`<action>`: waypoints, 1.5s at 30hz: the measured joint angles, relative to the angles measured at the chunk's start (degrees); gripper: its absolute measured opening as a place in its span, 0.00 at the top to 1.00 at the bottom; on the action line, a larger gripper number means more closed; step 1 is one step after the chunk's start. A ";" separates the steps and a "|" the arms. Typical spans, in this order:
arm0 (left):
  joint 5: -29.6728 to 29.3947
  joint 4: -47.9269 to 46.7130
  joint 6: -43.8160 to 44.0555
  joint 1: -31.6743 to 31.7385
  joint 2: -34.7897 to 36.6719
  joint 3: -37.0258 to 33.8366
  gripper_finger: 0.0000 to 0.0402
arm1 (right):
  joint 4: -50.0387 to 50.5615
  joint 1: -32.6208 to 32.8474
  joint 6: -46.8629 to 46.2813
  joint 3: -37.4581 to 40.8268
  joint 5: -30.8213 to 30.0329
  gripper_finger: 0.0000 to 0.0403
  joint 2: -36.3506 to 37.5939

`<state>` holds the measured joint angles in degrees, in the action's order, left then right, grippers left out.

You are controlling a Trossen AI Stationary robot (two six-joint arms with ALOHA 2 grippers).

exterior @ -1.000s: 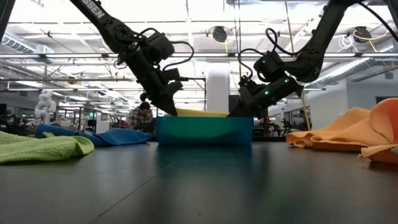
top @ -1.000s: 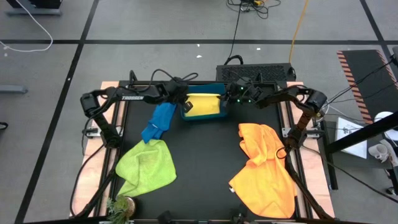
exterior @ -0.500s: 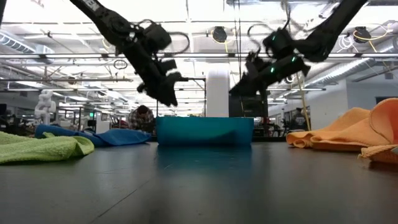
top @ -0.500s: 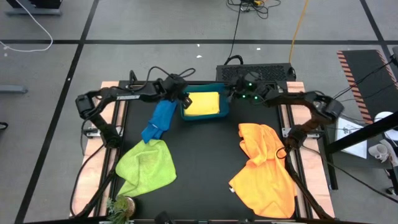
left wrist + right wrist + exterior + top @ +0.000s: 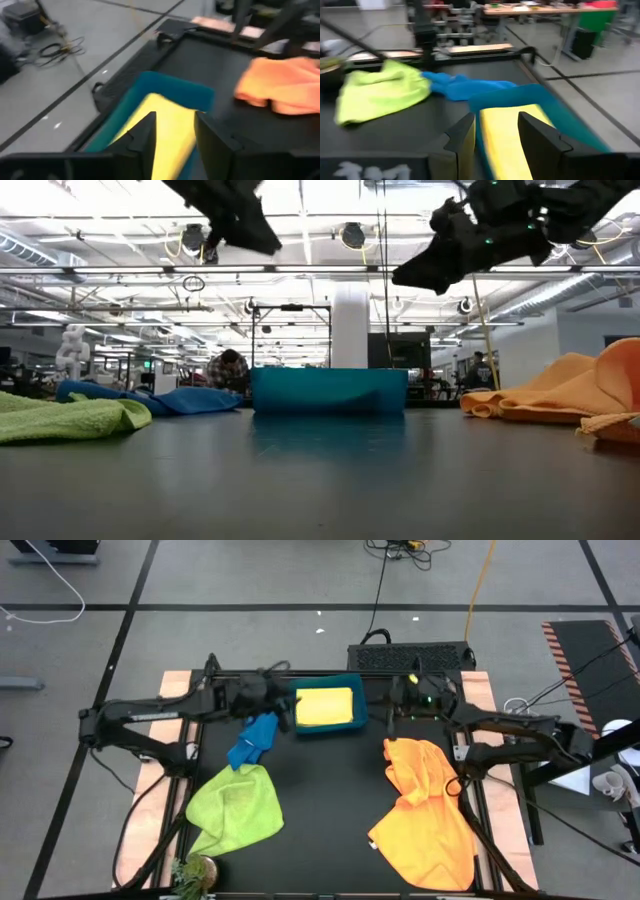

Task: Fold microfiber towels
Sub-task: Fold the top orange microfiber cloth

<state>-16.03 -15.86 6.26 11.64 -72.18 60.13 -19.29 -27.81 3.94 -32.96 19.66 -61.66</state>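
Both end effectors, left [image 5: 268,698] and right [image 5: 398,700], released and empty, raised either side of bin [image 5: 328,728]; yellow towel [image 5: 325,707] folded inside. Counter [image 5: 325,790] centre bare between green towel [image 5: 237,805] and orange towels [image 5: 428,810].

Two dark arms, cabled.
Black jointed links carry looping black cables; green lights glow near the right wrist; fingers [image 5: 145,137] are flat, dark.

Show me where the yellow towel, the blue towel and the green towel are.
yellow towel [image 5: 324,707], high view, middle of its folded top inside the teal bin.
blue towel [image 5: 255,738], high view, middle of the crumpled strip.
green towel [image 5: 237,802], high view, centre of the spread cloth.
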 joint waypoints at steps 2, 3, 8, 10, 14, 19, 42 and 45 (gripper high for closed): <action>-0.73 2.33 0.90 -4.35 0.44 -2.17 0.73 | -3.18 2.77 -0.92 3.01 -0.04 0.65 0.53; -1.34 3.57 1.57 -6.41 0.44 -3.75 0.75 | -5.28 4.15 -1.60 4.73 -0.04 0.65 0.60; -6.52 23.83 1.81 -15.40 -1.33 -14.37 0.82 | -18.78 10.06 -3.93 12.66 -1.78 0.65 -0.11; -6.84 30.26 1.82 -17.67 -2.19 -18.12 0.84 | -22.36 11.93 -4.53 15.50 -3.75 0.65 -0.08; -8.40 41.95 2.88 -20.09 -2.87 -23.74 0.88 | -27.34 14.70 -4.78 19.34 -6.89 0.65 -0.10; -11.88 50.40 1.96 -20.21 -5.03 -28.77 0.92 | -32.78 16.38 -4.61 21.63 -12.01 0.65 -0.46; -9.33 53.40 2.88 -11.35 -7.48 -31.16 0.95 | -34.55 16.17 -1.06 21.65 -18.18 0.65 -0.73; -8.98 53.40 2.20 -10.55 -7.48 -31.16 0.94 | -33.97 16.17 -2.91 21.65 -18.16 0.65 -0.75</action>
<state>-25.01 37.54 8.46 1.08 -79.66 28.97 -53.26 -11.64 1.02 -11.31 1.50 -62.41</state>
